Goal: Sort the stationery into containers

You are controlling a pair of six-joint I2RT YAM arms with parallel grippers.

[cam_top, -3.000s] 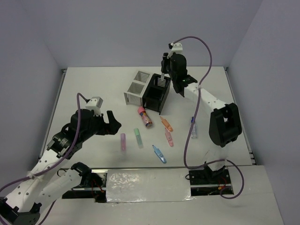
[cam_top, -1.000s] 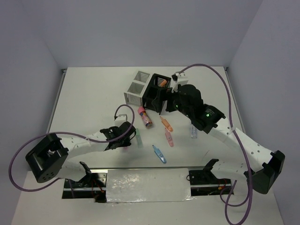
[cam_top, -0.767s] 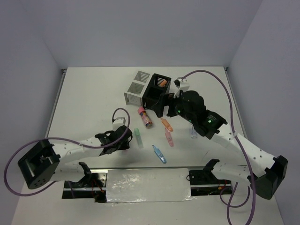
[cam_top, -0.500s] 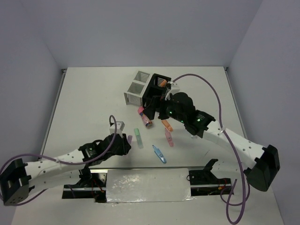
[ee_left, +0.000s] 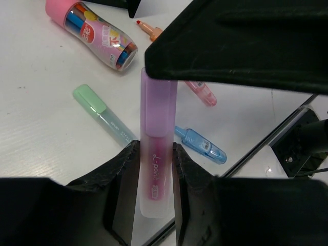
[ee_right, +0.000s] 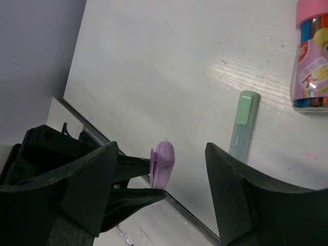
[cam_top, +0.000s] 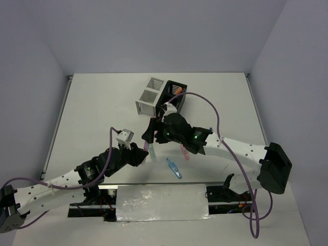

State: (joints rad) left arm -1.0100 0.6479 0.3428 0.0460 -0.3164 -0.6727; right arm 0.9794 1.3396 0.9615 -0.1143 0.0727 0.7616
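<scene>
Left gripper [ee_left: 154, 159] is pinching the purple highlighter [ee_left: 158, 123], right gripper [ee_right: 163, 174] gaping around its cap; I'm counting one orange pen [cam_top: 177, 91] in the black container [cam_top: 184, 89], the green highlighter [ee_left: 102, 115] and more lying loose.

A white table [cam_top: 102, 102] sits between lilac walls [cam_top: 154, 31], a crinkled silver sheet [cam_top: 161, 204] at its near edge.

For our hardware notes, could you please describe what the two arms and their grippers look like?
Both arms have white links and black joint housings: the left arm and the right arm. A purple cable loops along each. The left gripper and right gripper have broad, matte black fingers. Small green lights glow on the right arm.
</scene>
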